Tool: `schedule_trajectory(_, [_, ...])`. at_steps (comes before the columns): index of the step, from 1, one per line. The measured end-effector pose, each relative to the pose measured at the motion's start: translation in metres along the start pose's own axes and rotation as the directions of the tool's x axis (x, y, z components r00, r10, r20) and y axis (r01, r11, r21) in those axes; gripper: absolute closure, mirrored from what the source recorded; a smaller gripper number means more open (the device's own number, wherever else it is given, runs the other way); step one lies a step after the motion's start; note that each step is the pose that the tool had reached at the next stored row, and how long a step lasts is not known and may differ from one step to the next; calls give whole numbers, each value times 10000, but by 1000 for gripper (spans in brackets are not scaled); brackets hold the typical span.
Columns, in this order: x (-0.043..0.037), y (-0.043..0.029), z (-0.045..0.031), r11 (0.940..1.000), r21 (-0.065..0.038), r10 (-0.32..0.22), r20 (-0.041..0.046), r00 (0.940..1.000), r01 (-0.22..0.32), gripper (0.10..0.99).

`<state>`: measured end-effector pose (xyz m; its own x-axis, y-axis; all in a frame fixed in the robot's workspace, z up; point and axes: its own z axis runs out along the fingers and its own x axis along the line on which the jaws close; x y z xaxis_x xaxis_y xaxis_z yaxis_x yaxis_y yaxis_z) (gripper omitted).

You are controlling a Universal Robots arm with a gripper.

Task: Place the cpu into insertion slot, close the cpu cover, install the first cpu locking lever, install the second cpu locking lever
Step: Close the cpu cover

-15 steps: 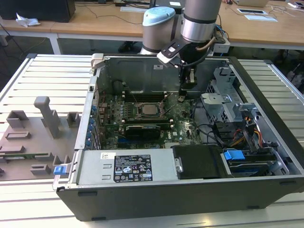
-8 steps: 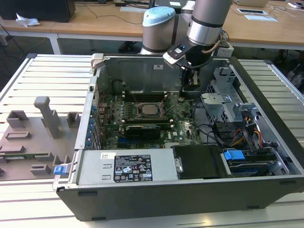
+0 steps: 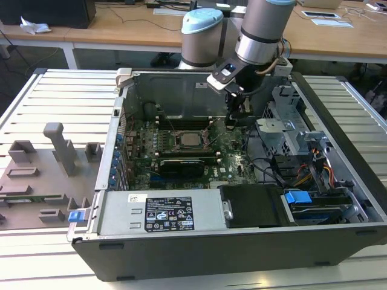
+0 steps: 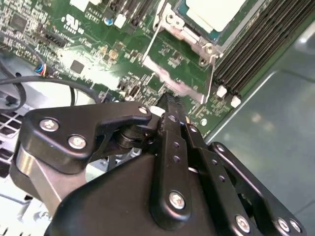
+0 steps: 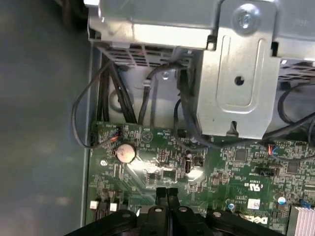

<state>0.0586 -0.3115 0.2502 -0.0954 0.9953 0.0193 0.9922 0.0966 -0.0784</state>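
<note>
Exterior view: set high and well back, looking obliquely down into the open computer case (image 3: 199,254); the arm (image 3: 266,36) enters at the upper centre of the frame. Both wrist views: close above the green circuit board (image 4: 172,64), each looking past the gripper (image 4: 168,102). All three views share the board.

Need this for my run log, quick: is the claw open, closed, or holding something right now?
Claw: closed, tips pressed together, nothing seen held between them.
</note>
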Motion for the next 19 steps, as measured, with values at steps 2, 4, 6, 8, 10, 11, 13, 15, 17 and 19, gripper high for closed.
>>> schedule_trajectory(2, [4, -49, 9, 10000, -1, 2, -2, 10000, -2, 980])
schedule_trajectory(4, [9, -96, 16, 10000, -1, 1, -2, 10000, -1, 980])
schedule_trajectory(6, [13, -148, 21, 10000, -1, 2, -2, 10000, -2, 980])
schedule_trajectory(8, [17, -193, 26, 10000, -1, 2, -1, 10000, -2, 980])
schedule_trajectory(10, [20, -220, 29, 10000, -1, 2, -2, 10000, -2, 980])
schedule_trajectory(11, [22, -237, 31, 10000, -1, 1, -2, 10000, -1, 980])
schedule_trajectory(13, [24, -256, 33, 10000, -1, 1, -2, 10000, -1, 980])
schedule_trajectory(15, [26, -285, 35, 10000, -1, 2, -2, 10000, -2, 980])
schedule_trajectory(17, [28, -302, 37, 10000, -1, 1, -1, 10000, -1, 980])
schedule_trajectory(19, [31, -329, 40, 10000, -1, 2, -2, 10000, -2, 980])
